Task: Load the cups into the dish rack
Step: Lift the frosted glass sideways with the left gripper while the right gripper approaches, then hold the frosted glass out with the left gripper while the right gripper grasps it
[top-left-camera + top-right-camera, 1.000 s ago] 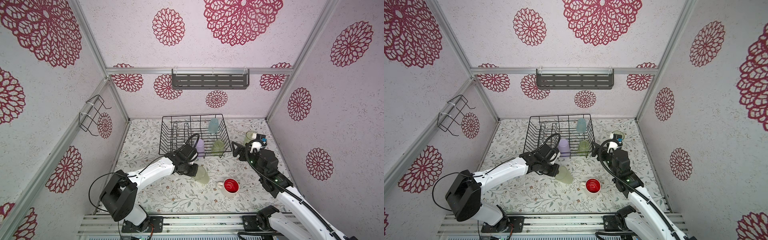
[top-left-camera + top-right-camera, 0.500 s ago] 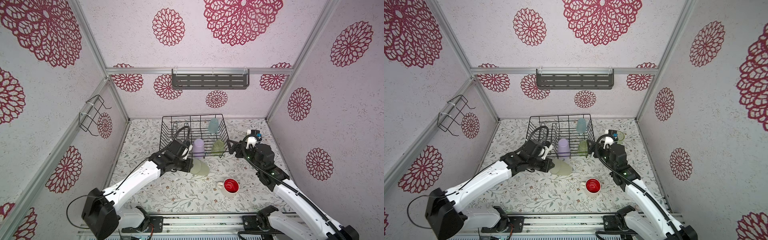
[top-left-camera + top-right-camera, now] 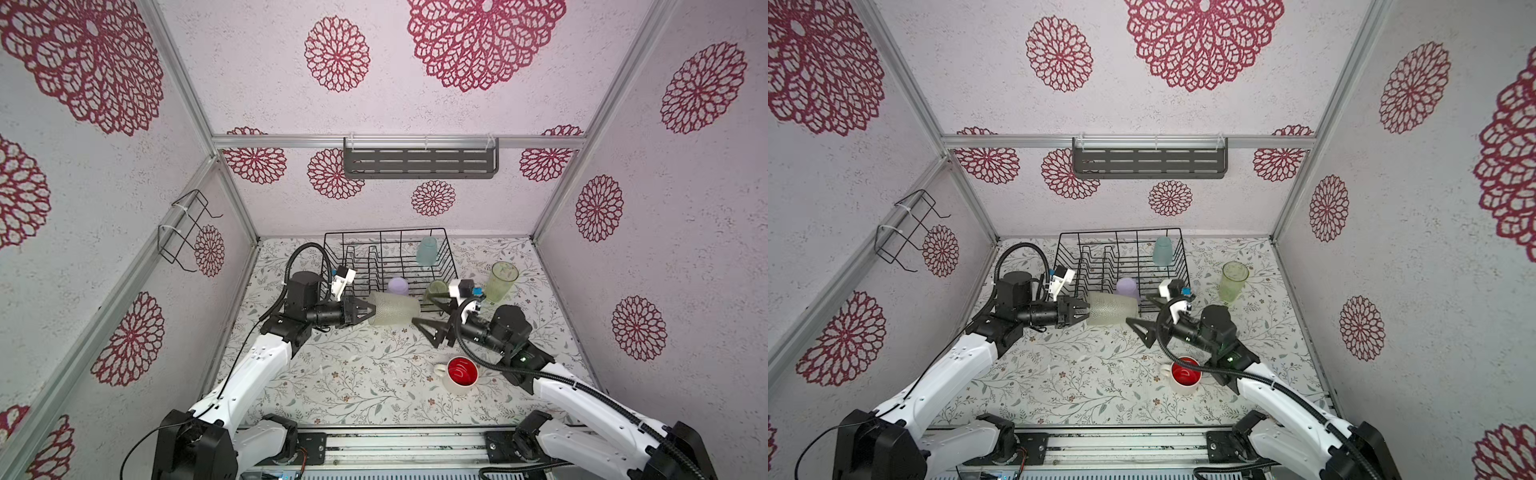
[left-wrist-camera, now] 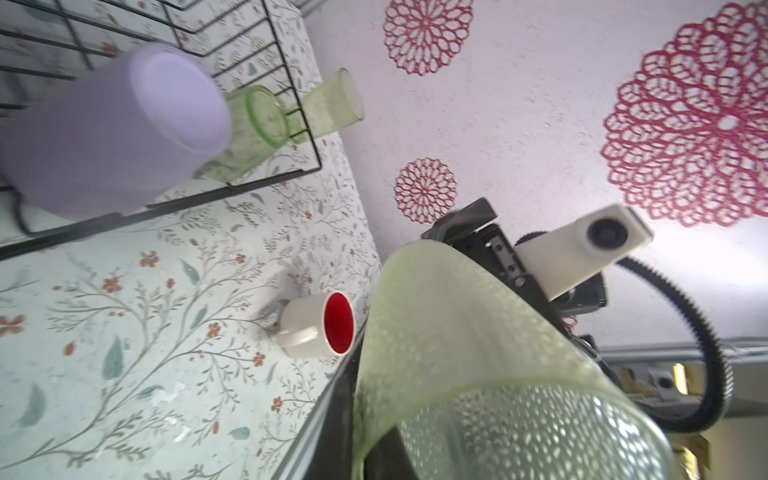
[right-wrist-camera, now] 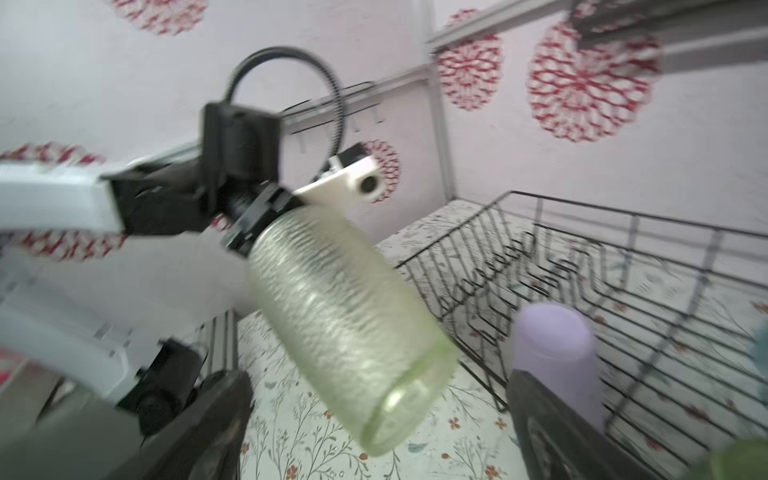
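The left pincer (image 3: 368, 311) grips the frosted tumbler (image 3: 395, 308) by its rim, holding it sideways just in front of the dish rack (image 3: 452, 259). The right pincer (image 3: 424, 311) stands wide open at the tumbler's base.

Both arms reach inward high over the table, grippers facing each other.
Left gripper (image 3: 369, 311) lies horizontal, clamped on the frosted pale-green tumbler (image 3: 395, 307) at its rim; right gripper (image 3: 419, 309) jaws spread wide.
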You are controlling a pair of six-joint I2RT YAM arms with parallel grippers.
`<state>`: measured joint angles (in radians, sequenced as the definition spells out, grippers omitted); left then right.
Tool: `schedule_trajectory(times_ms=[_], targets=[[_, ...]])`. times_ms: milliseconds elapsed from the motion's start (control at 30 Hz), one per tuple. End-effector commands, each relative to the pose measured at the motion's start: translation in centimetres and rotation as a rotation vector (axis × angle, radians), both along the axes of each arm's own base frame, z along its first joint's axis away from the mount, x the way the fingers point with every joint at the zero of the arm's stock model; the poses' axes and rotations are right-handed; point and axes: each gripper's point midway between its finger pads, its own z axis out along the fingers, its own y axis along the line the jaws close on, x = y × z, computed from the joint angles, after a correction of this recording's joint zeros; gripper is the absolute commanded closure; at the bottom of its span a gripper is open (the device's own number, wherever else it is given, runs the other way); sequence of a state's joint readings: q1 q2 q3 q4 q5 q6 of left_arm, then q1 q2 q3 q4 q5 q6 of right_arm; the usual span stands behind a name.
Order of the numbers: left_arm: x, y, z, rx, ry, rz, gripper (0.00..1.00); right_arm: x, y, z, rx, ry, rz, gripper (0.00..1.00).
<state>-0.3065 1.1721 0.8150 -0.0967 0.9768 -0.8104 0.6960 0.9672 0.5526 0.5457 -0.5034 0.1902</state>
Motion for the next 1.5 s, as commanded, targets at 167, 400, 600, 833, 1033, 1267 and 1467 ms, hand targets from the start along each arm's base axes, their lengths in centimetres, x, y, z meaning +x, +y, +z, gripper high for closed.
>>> schedule_trajectory(times_ms=[167,400,600,833,1033,1267,1467], targets=[[-3.1,-1.2,2.0,-0.141,-0.044,-0.153,1.00,-1.2,0.7,2.0,-0.163,-0.508,0.048,0.01],[-4.6,-2.2,2.0,-0.132,-0.050,-0.213,1.00,-3.9,1.6,1.8,-0.127,-0.642,0.211,0.05],[-5.8,-2.9,2.3,-0.141,-0.062,-0.265,1.00,-2.5,1.0,3.2,-0.089,-0.645,0.088,0.06],[-5.2,-2.5,1.1,-0.063,-0.076,-0.217,1.00,0.2,-0.7,3.2,-0.137,-0.611,-0.032,0.06],[-3.5,-2.3,0.7,-0.069,-0.062,-0.157,1.00,1.2,-3.8,3.1,-0.138,-0.611,-0.119,0.09],[-4.0,-2.9,0.6,-0.104,-0.027,-0.203,1.00,-1.4,-2.1,1.8,-0.183,-0.618,0.149,0.05],[-6.5,-4.7,1.4,-0.114,-0.050,-0.321,1.00,-2.3,-0.8,1.7,-0.167,-0.557,0.290,0.09]])
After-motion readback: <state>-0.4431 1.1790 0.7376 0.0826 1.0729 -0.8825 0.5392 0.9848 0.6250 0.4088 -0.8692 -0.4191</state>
